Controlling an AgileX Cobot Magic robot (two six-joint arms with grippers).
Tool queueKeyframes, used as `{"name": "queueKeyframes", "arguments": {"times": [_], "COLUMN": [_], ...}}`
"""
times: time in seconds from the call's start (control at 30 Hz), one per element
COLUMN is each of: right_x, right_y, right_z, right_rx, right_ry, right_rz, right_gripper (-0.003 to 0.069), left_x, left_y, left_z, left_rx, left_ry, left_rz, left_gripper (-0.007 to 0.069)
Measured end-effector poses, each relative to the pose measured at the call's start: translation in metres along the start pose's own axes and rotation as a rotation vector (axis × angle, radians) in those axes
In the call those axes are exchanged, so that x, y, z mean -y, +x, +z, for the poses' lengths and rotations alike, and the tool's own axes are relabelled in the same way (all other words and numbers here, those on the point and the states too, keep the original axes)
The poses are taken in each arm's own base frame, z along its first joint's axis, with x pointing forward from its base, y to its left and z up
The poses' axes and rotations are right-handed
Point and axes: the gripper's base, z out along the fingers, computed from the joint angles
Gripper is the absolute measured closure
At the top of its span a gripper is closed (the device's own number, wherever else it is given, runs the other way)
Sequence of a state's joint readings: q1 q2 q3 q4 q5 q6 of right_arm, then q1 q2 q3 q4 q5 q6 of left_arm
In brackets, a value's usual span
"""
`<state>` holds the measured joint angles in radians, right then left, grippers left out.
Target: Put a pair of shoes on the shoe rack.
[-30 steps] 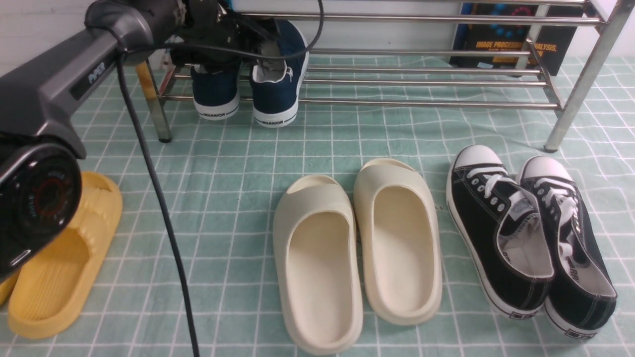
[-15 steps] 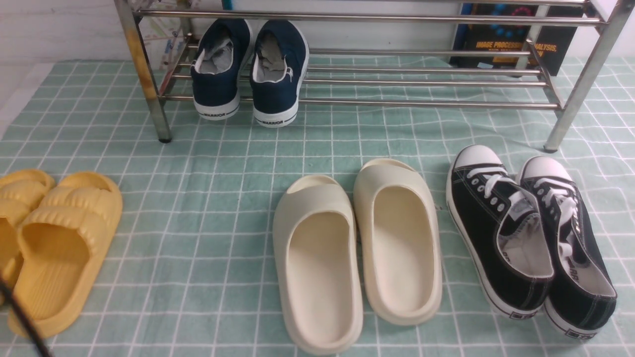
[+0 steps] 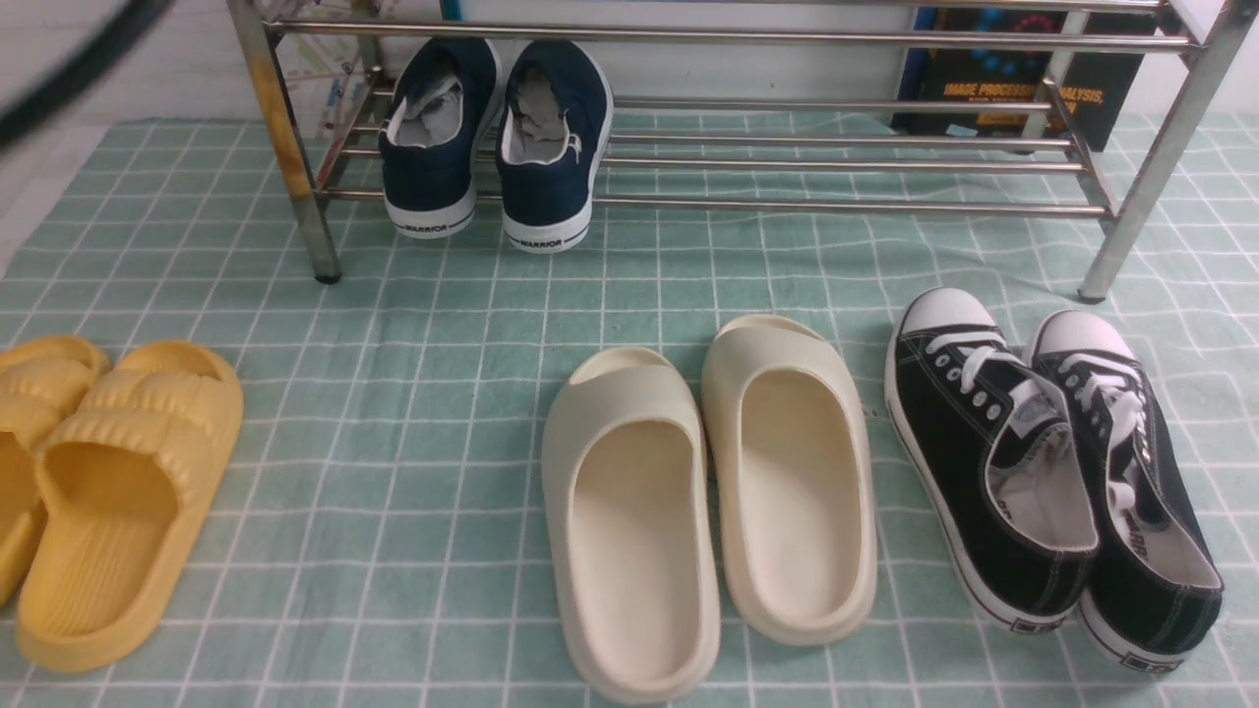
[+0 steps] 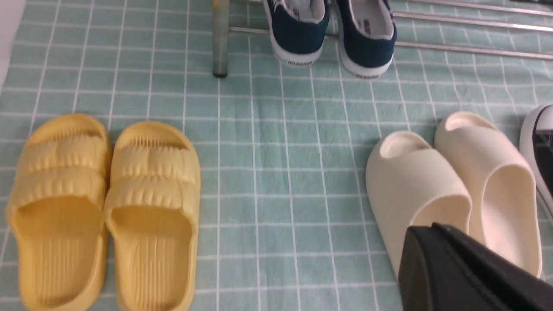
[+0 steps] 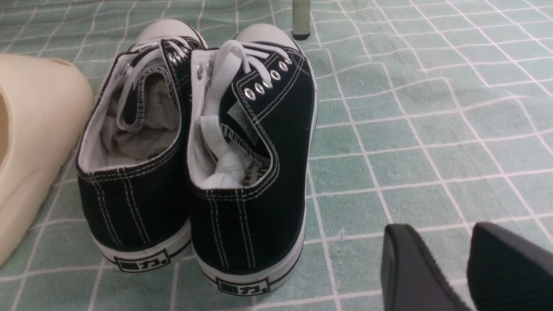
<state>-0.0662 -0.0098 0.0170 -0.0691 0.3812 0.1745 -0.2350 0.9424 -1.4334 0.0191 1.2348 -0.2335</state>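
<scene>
The pair of navy-blue shoes (image 3: 433, 138) (image 3: 551, 147) stands side by side on the lower bars of the silver shoe rack (image 3: 846, 205), at its left end, heels toward me. It also shows in the left wrist view (image 4: 298, 30), by the rack's leg (image 4: 220, 39). Neither gripper shows in the front view. In the left wrist view my left gripper (image 4: 425, 231) is shut and empty, well back from the rack, over the cream slides. In the right wrist view my right gripper (image 5: 440, 235) is open and empty above the cloth, beside the black sneakers.
On the green checked cloth lie two cream slides (image 3: 629, 511), two black lace-up sneakers (image 3: 984, 452) at the right and yellow slides (image 3: 118, 492) at the left. A dark book (image 3: 1023, 69) leans behind the rack. A blurred black cable (image 3: 69, 59) crosses the top left corner.
My left arm, which reached to the navy shoes on the rack a second ago, has pulled back out of the front view. The shoes stay on the rack. The cable has swung upward.
</scene>
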Motion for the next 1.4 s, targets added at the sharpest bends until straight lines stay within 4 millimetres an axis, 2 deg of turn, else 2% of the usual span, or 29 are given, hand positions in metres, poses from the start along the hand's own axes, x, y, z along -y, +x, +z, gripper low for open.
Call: {"name": "queueKeyframes", "arguments": {"times": [0.13, 0.17, 0.2, 0.33, 0.57, 0.97, 1.07, 1.27, 1.3, 1.33, 1.4], "right_x": [0.0, 0.0, 0.0, 0.0, 0.0, 0.0, 0.0, 0.0, 0.0, 0.0, 0.0], "right_y": [0.0, 0.0, 0.0, 0.0, 0.0, 0.0, 0.0, 0.0, 0.0, 0.0, 0.0], "right_z": [0.0, 0.0, 0.0, 0.0, 0.0, 0.0, 0.0, 0.0, 0.0, 0.0, 0.0], "right_rx": [0.0, 0.0, 0.0, 0.0, 0.0, 0.0, 0.0, 0.0, 0.0, 0.0, 0.0], "right_ry": [0.0, 0.0, 0.0, 0.0, 0.0, 0.0, 0.0, -0.001, -0.001, -0.001, -0.001], "right_rz": [0.0, 0.0, 0.0, 0.0, 0.0, 0.0, 0.0, 0.0, 0.0, 0.0, 0.0], "right_gripper": [0.0412, 0.0412, 0.0412, 0.0412, 0.0412, 0.0412, 0.0412, 0.0412, 0.0412, 0.0412, 0.0412], "left_x": [-0.012, -0.012, -0.016, -0.021, -0.023, -0.028, -0.031, -0.043, -0.043, -0.047, -0.049], "left_y": [0.051, 0.052, 0.069, 0.091, 0.103, 0.105, 0.113, 0.154, 0.156, 0.17, 0.178], "left_z": [-0.013, -0.011, -0.014, -0.018, -0.018, -0.014, -0.009, 0.003, 0.004, 0.014, 0.02], "left_rx": [0.028, 0.021, 0.035, 0.051, 0.0, 0.015, 0.074, 0.407, 0.418, 0.505, 0.548], "left_ry": [0.007, 0.005, 0.009, 0.014, 0.009, -0.036, -0.035, -0.032, -0.032, -0.041, -0.046], "left_rz": [-0.004, -0.004, -0.008, -0.012, -0.016, 0.007, 0.021, 0.002, 0.002, -0.004, -0.006], "left_gripper": [0.0637, 0.0637, 0.0637, 0.0637, 0.0637, 0.0637, 0.0637, 0.0637, 0.0637, 0.0637, 0.0637]}}
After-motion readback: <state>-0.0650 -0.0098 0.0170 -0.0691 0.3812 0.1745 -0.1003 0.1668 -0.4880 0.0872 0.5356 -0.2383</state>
